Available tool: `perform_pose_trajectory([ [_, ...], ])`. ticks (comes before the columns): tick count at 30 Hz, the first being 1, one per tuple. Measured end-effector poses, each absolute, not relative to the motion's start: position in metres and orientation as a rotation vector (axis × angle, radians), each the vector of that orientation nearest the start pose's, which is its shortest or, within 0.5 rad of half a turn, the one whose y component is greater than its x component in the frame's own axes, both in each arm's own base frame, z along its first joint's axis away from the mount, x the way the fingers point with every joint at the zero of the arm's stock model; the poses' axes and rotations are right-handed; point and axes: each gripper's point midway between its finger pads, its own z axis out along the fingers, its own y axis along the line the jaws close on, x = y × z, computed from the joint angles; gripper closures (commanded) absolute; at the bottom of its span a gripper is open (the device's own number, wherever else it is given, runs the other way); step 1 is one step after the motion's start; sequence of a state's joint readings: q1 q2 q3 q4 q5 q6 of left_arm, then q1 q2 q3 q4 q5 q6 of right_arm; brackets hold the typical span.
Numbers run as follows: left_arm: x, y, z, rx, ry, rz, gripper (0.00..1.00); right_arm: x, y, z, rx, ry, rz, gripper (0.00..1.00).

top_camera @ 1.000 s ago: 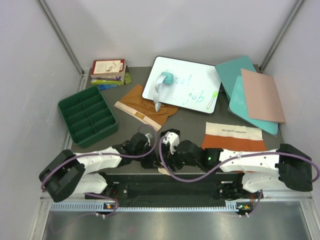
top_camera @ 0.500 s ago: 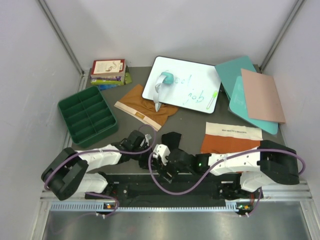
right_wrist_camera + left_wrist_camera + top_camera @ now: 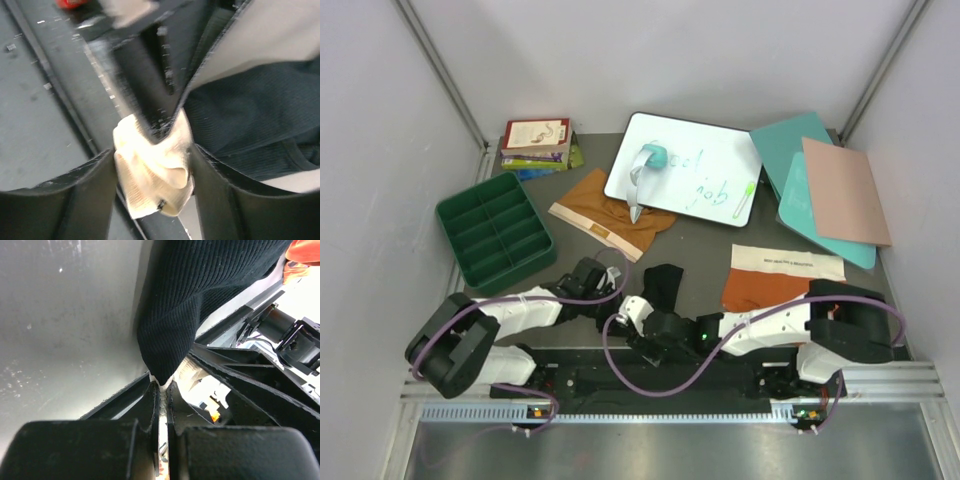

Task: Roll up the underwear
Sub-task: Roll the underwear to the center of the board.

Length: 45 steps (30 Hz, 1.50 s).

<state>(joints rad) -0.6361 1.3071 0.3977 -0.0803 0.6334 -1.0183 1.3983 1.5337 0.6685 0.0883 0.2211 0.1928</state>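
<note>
both arms, left arm (image 3: 515, 312) and right arm (image 3: 770, 322), are white shells with chunky black joints (image 3: 455, 352). purple cable (image 3: 560, 299) loops along each. scuffed black fingers (image 3: 145, 407). tiny green light (image 3: 701, 338) near 6 o'clock.

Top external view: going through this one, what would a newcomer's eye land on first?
The black briefs at front centre draw the eye, with both pincers closing in on them. The left pincer is shut on a tip of the dark cloth, and the right pincer stands open around a bunched cream waistband. Farther back, a whiteboard with handwriting on it lies at the rear centre.
</note>
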Motion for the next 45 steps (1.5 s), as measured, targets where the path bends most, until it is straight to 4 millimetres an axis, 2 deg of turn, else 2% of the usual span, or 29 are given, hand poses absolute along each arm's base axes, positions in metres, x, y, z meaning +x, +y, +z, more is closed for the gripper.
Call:
perform_pose_trajectory([
  [2, 0.113, -0.248, 0.038, -0.277, 2.925, -1.302, 1.0, 0.098, 0.351, 0.024, -1.239, 2.037, 0.487, 0.67],
  [5, 0.117, -0.248, 0.039, -0.284, 2.908, -1.309, 1.0, 0.102, 0.353, 0.023, -1.217, 2.043, 0.456, 0.81],
  [6, 0.118, -0.248, 0.04, -0.287, 2.902, -1.311, 0.96, 0.103, 0.354, 0.023, -1.213, 2.044, 0.453, 0.84],
  [8, 0.12, -0.248, 0.04, -0.296, 2.898, -1.312, 0.82, 0.104, 0.354, 0.024, -1.212, 2.044, 0.446, 0.92],
  [9, 0.121, -0.247, 0.04, -0.302, 2.895, -1.312, 0.67, 0.104, 0.354, 0.024, -1.212, 2.044, 0.446, 0.93],
  [11, 0.123, -0.245, 0.041, -0.305, 2.885, -1.313, 0.55, 0.104, 0.355, 0.025, -1.217, 2.046, 0.447, 0.99],
  [12, 0.125, -0.244, 0.043, -0.315, 2.873, -1.321, 0.45, 0.103, 0.355, 0.025, -1.222, 2.049, 0.453, 1.0],
  [16, 0.139, -0.236, 0.056, -0.32, 2.77, -1.334, 0.36, 0.103, 0.354, 0.024, -1.235, 2.089, 0.509, 1.0],
  [21, 0.151, -0.225, 0.063, -0.297, 2.663, -1.264, 0.36, 0.107, 0.352, 0.026, -1.241, 2.189, 0.658, 1.0],
  [26, 0.157, -0.212, 0.06, -0.254, 2.583, -1.169, 0.43, 0.114, 0.35, 0.029, -1.22, 2.298, 0.851, 1.0],
  [30, 0.162, -0.207, 0.057, -0.203, 2.484, -1.149, 0.43, 0.118, 0.35, 0.026, -1.201, 2.386, 1.026, 1.0],
  [37, 0.166, -0.214, 0.059, -0.06, 2.347, -1.179, 0.41, 0.123, 0.35, 0.026, -1.161, 2.492, 1.303, 0.97],
  [45, 0.171, -0.224, 0.061, 0.056, 2.247, -1.205, 0.43, 0.126, 0.353, 0.024, -1.132, 2.563, 1.477, 0.95],
])
